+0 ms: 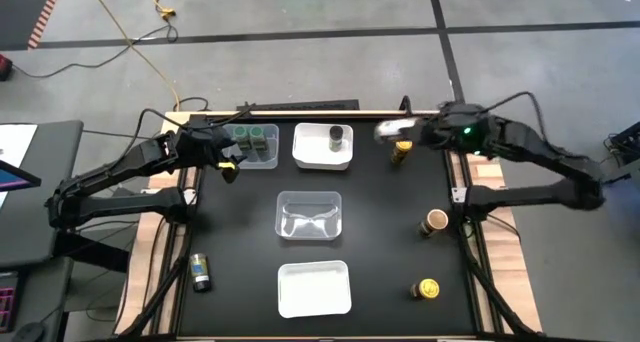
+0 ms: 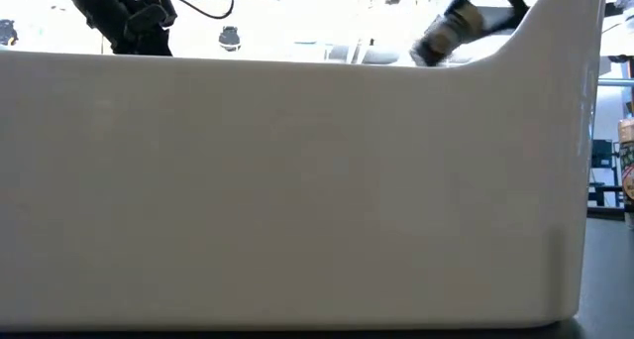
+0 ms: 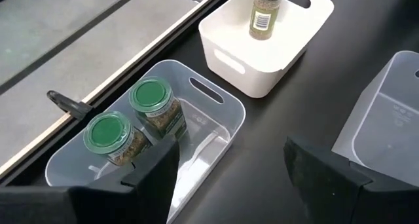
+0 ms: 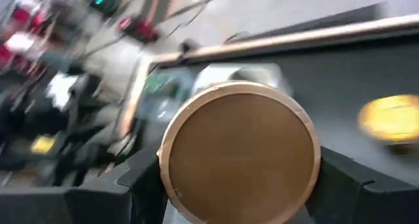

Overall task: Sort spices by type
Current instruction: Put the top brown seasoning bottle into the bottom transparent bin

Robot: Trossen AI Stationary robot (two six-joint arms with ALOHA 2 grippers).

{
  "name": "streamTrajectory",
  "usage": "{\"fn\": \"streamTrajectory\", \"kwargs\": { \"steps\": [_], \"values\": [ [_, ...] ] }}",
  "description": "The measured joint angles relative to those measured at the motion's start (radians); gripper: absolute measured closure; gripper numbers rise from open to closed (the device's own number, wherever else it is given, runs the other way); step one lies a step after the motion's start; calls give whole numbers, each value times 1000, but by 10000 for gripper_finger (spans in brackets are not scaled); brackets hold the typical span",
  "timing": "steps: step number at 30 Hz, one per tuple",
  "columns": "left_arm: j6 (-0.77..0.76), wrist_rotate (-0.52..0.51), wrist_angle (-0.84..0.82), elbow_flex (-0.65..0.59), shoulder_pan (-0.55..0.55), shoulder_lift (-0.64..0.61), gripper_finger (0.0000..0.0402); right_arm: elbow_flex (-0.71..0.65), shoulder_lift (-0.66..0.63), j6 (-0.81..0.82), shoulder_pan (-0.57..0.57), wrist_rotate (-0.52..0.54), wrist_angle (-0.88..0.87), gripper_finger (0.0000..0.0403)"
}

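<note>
My right gripper (image 1: 392, 132) hovers over the table's far right part, shut on a tan-lidded jar (image 4: 239, 160), just past a standing yellow-lidded jar (image 1: 400, 154). My left gripper (image 3: 229, 178) is open above the table beside the far-left clear tray (image 3: 216, 109), where two green-lidded jars (image 3: 157, 109) stand upright. A dark-grey-lidded jar (image 1: 337, 137) stands in the far white tray (image 1: 322, 160). Another tan-lidded jar (image 1: 435, 222) and a yellow-lidded one (image 1: 428, 289) sit on the right, and a dark-lidded jar (image 1: 201, 272) lies on its side near left. My right gripper pinches the tan-lidded jar by its sides just below the lid (image 4: 239, 152), one finger (image 4: 141, 181) on each side. The lid faces back toward the wrist, so the jar lies along the fingers. It is lifted clear of the table, tilted (image 2: 446, 30).
A clear tray (image 1: 310, 215) sits mid-table and a white tray (image 1: 314, 287) near the front edge; its wall (image 2: 297, 190) fills the low view. Bare black table lies between the trays and the right-hand jars.
</note>
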Motion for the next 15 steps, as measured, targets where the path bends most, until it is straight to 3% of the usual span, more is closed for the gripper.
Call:
{"fn": "streamTrajectory", "kwargs": {
  "steps": [6,15],
  "values": [
    [0,0,0,0,0,0,138,39,188,60,222,53,179,106],
    [0,0,0,0,0,0,138,414,597,121,360,111,66,106]
  ]
}}
